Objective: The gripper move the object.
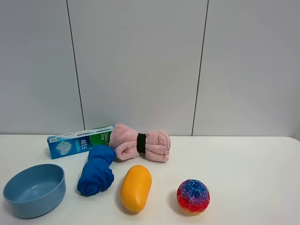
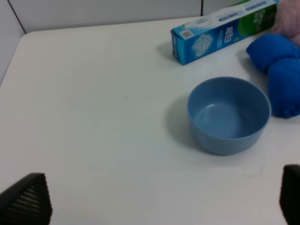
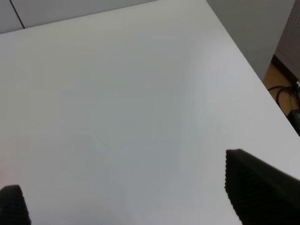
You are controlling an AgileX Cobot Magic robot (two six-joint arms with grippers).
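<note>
The pale pink fluffy rolled towel [image 1: 157, 144], bound by a black band [image 1: 141, 143], lies at the back middle of the white table, near the wall. A corner of it shows in the left wrist view [image 2: 289, 19]. Neither gripper shows in the exterior view. My left gripper [image 2: 159, 197] is open and empty above the table's left part, well short of the towel. My right gripper [image 3: 136, 194] is open and empty above bare table near the right edge; the towel is out of that view.
A blue rolled cloth [image 1: 96, 171] touches the towel's left front. A toothpaste box [image 1: 79, 141], a blue bowl [image 1: 34, 189], an orange oval object [image 1: 136, 187] and a multicoloured ball [image 1: 192, 196] lie around. The table's right edge [image 3: 243, 51] drops to the floor.
</note>
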